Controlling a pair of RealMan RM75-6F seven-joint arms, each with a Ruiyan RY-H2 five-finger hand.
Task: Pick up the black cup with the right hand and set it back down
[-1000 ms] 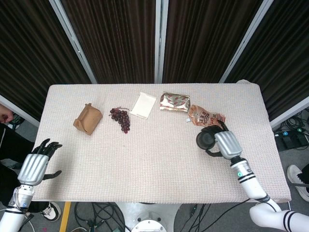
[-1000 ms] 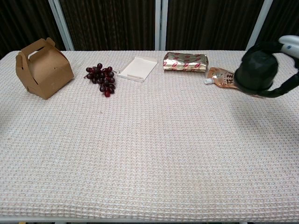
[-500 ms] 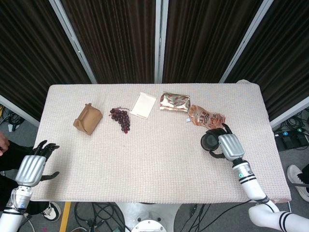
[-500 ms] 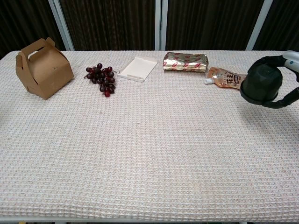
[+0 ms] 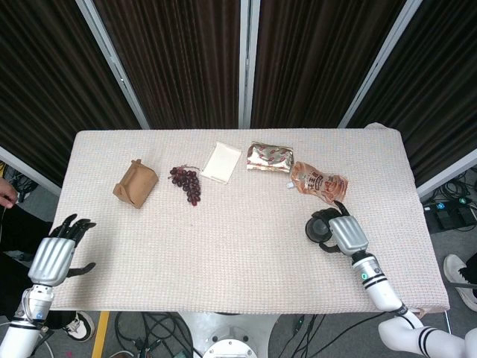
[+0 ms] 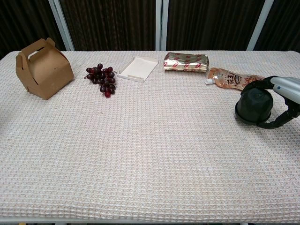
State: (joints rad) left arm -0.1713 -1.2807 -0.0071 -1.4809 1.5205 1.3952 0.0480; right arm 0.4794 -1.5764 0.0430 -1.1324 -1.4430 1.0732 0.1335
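The black cup (image 6: pixel 253 106) (image 5: pixel 320 227) stands on the table at the right side, its base on the cloth in the chest view. My right hand (image 5: pixel 344 234) (image 6: pixel 281 98) wraps around it from the right, fingers curled about its side. My left hand (image 5: pixel 57 255) hangs off the table's front left corner, fingers apart and holding nothing; the chest view does not show it.
An orange pouch (image 6: pixel 232 79) lies just behind the cup. A foil packet (image 6: pixel 186 62), a white tray (image 6: pixel 138 69), grapes (image 6: pixel 102 78) and a brown carton box (image 6: pixel 43 68) line the far side. The table (image 6: pixel 150 159) has a woven cloth.
My right hand has brought the black cup down and toward the front, from raised above the pouch to resting on the cloth. The left hand stayed put.
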